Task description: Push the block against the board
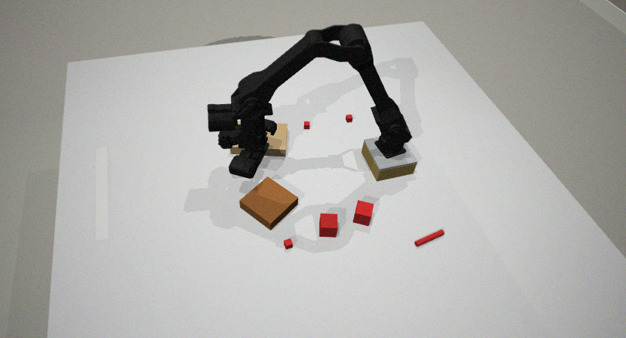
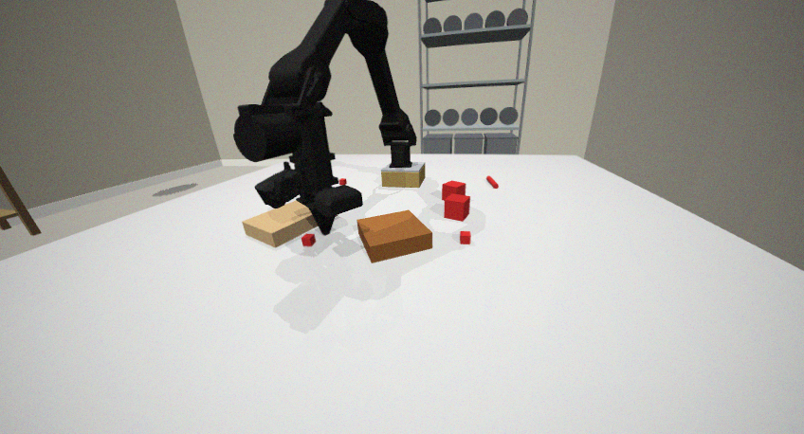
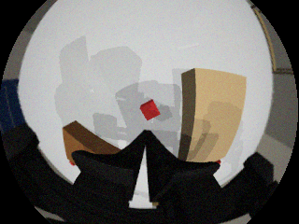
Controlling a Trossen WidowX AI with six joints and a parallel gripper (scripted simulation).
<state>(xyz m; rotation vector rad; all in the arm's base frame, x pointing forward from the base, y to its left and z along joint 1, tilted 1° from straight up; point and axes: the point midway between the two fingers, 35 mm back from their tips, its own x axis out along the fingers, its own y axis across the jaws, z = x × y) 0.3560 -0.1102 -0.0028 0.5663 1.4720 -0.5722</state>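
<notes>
The square block point(image 1: 269, 201) point(image 2: 394, 226) point(image 3: 77, 140) is orange-brown and lies flat, turned at an angle to the board. The board point(image 1: 281, 135) point(image 2: 276, 221) point(image 3: 220, 93) is a pale tan rectangle, also flat. A clear gap separates the two. My gripper point(image 2: 325, 231) point(image 3: 147, 133) is shut and empty, pointing down low between block and board. Whether its tip touches the table I cannot tell. In the top view the arm hides part of the board and the fingertips are hard to make out.
A small red cube point(image 2: 308, 239) point(image 3: 149, 109) lies in the gap near the fingers. Two larger red cubes point(image 1: 328, 225) point(image 1: 363, 212) and another small cube point(image 1: 288, 243) lie beyond the block. A red stick point(image 1: 429, 238) lies farther off. Two small cubes point(image 1: 306, 125) point(image 1: 349, 118) lie past the board.
</notes>
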